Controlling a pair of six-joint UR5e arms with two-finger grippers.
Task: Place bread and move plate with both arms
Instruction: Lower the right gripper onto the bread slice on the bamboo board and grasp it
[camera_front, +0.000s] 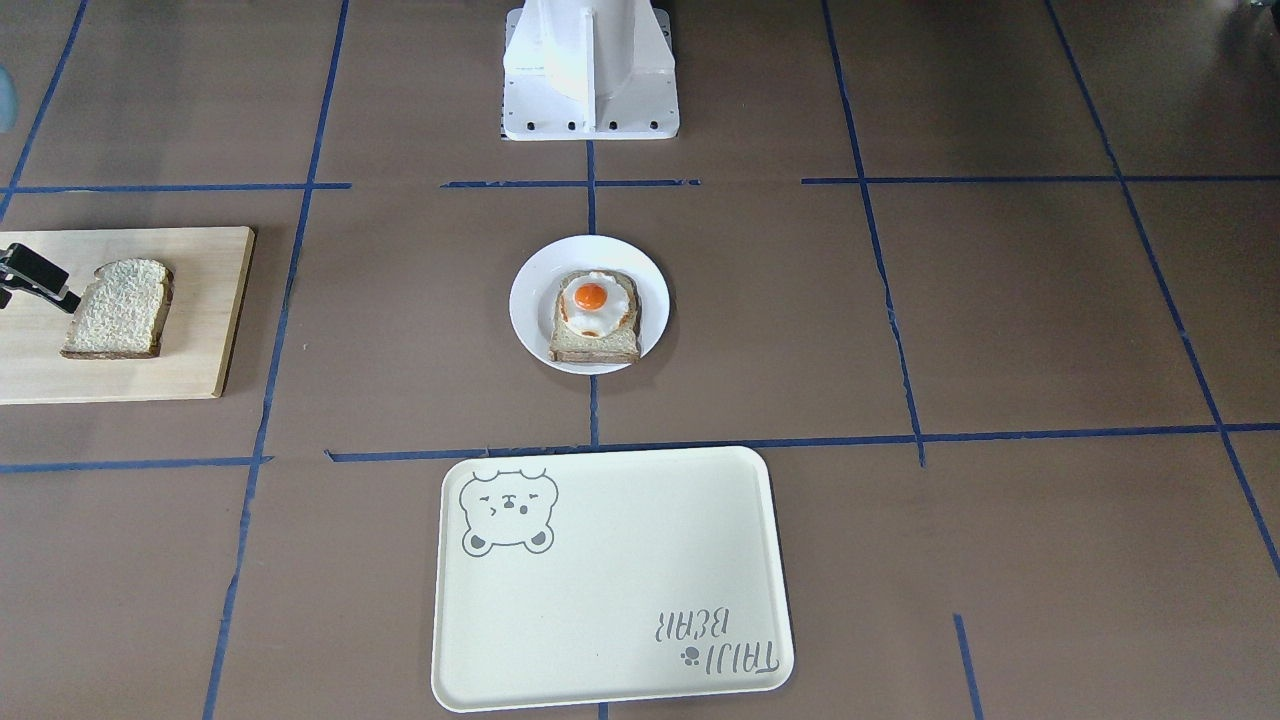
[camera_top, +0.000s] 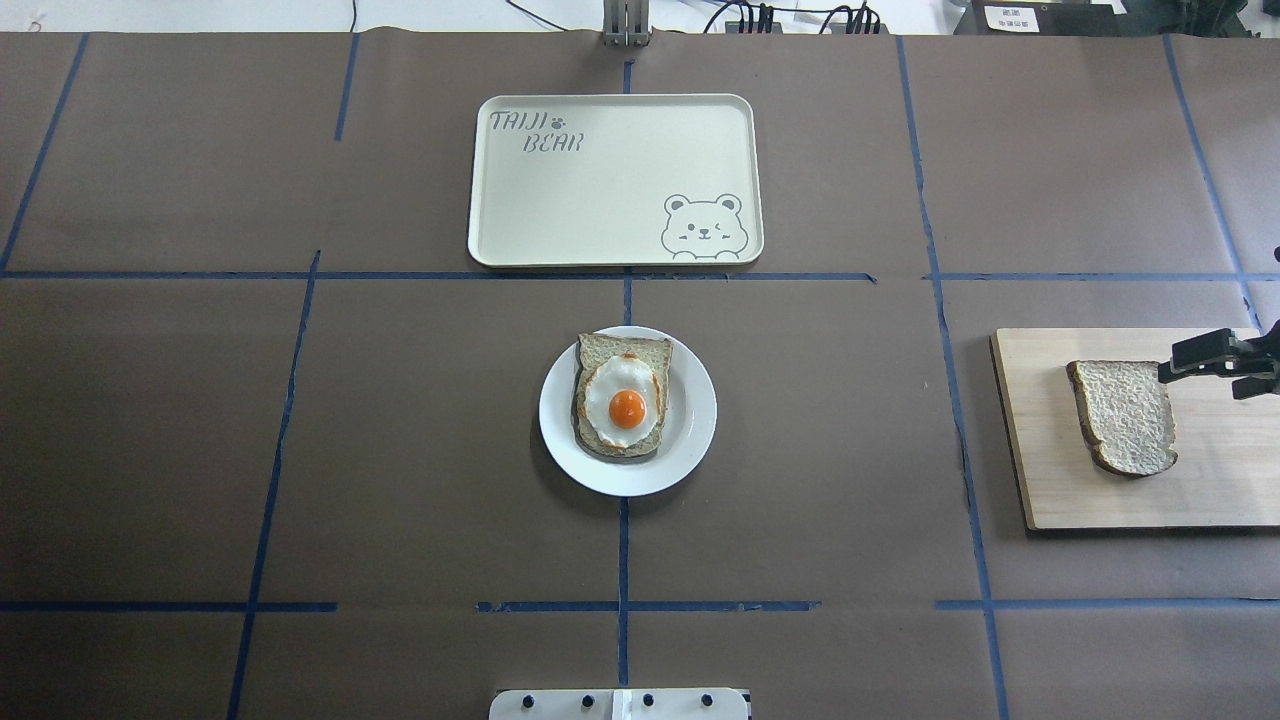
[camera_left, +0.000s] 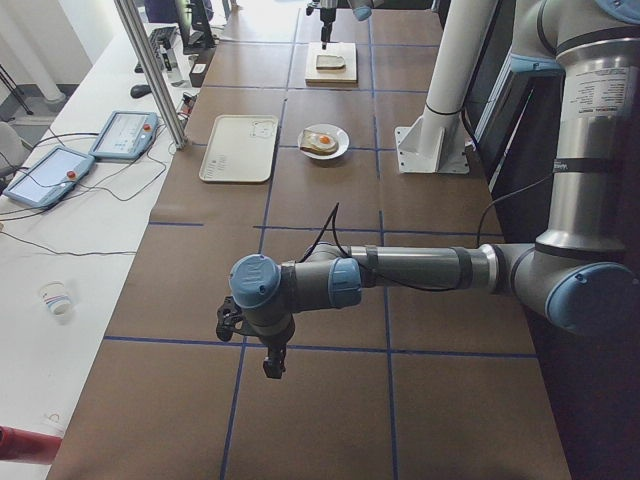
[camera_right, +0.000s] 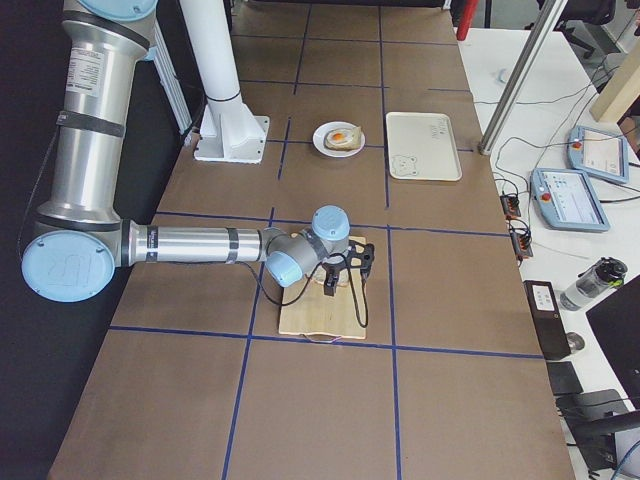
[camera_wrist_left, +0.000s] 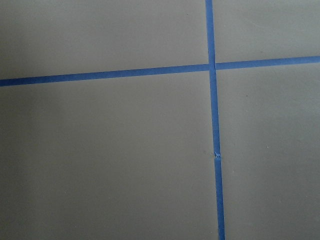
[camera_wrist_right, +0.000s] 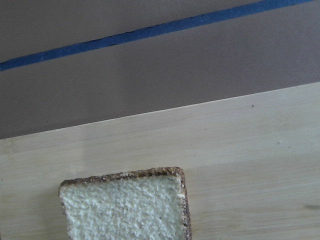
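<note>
The plain bread slice (camera_top: 1125, 415) lies flat on a wooden board at the table's right; it also shows in the front view (camera_front: 118, 308) and the right wrist view (camera_wrist_right: 125, 205). My right gripper (camera_top: 1215, 368) hovers over the slice's flat edge, apart from it, and looks open and empty. The white plate (camera_top: 692, 440) sits mid-table and holds a bread slice topped with a fried egg (camera_top: 625, 395). My left gripper (camera_left: 268, 360) hangs low over bare table far to the left, seen only in the exterior left view; it is open.
A cream rectangular tray with a bear drawing (camera_top: 615, 180) lies beyond the plate. The wooden board (camera_top: 1060, 480) reaches the right edge of the overhead view. The white pedestal (camera_front: 590, 70) stands at the robot's side. Blue tape lines cross the brown table.
</note>
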